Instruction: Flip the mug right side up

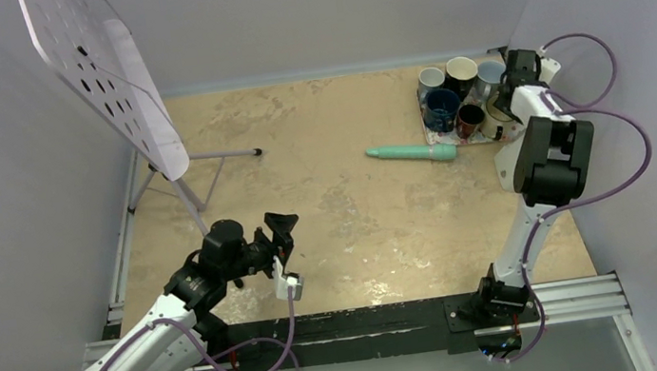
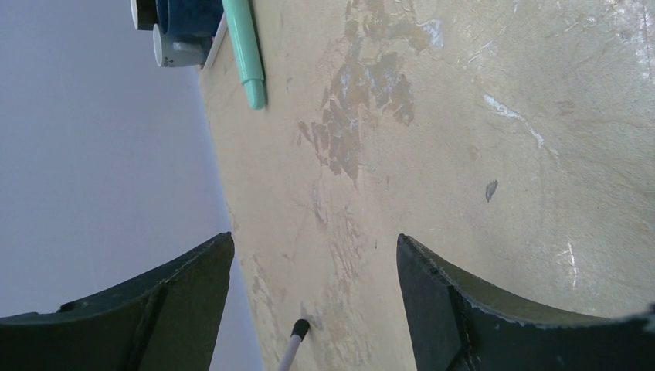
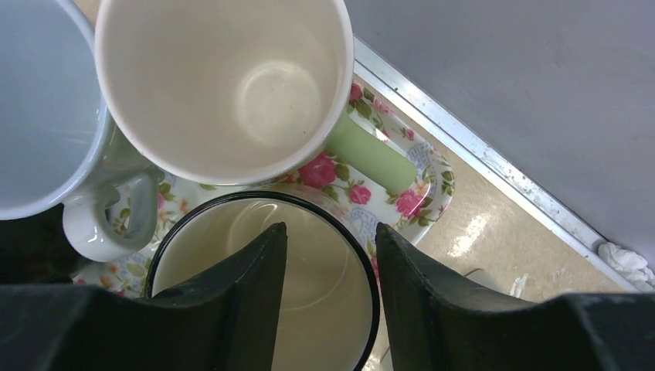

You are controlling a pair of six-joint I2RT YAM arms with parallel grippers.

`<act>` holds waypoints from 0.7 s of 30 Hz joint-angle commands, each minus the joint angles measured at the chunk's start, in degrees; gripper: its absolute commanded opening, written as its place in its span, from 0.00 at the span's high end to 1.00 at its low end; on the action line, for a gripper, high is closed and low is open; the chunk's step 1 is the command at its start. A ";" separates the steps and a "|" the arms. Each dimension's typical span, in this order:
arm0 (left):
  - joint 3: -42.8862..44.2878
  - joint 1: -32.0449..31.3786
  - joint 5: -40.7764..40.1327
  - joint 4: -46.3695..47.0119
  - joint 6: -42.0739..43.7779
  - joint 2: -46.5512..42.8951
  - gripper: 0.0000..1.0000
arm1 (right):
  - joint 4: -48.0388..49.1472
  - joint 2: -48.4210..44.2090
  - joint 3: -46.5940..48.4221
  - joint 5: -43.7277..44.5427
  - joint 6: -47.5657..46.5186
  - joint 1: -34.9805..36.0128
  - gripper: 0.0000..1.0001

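Note:
A mug [image 3: 208, 232] with a black rim and cream inside stands mouth up on the floral tray [image 3: 409, 185], at the table's far right. My right gripper [image 3: 330, 228] hangs over it, open. One finger is inside the mug, the other just outside its rim, and the gap between them is wider than the wall. In the top view the right gripper [image 1: 504, 114] covers part of that mug. My left gripper [image 1: 281, 230] is open and empty over bare table near the front left; the left wrist view shows tabletop and a stand's black-tipped leg between its fingers [image 2: 432, 286].
More mugs crowd the tray: a cream one with a green handle [image 3: 224, 85], a pale blue one [image 3: 39, 116], a dark blue one [image 1: 441, 111]. A teal cylinder [image 1: 411, 151] lies left of the tray. A white perforated board [image 1: 103, 71] leans on a stand at back left.

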 commanded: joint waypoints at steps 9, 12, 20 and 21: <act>0.01 0.28 -1.45 15.90 -29.59 0.45 0.18 | 5.68 -14.62 -4.61 -0.05 -9.34 4.44 0.35; -1.22 0.20 -9.64 23.82 -48.31 1.05 0.11 | 8.69 -19.18 -9.11 -1.16 -12.34 7.15 0.02; -1.63 0.65 -33.19 24.06 -83.98 -0.32 0.00 | 23.96 -35.96 -26.29 -14.76 -24.61 19.98 0.01; -1.92 0.71 -33.38 23.69 -84.22 -0.70 0.00 | 27.04 -39.20 -30.11 -17.23 -25.70 21.45 0.01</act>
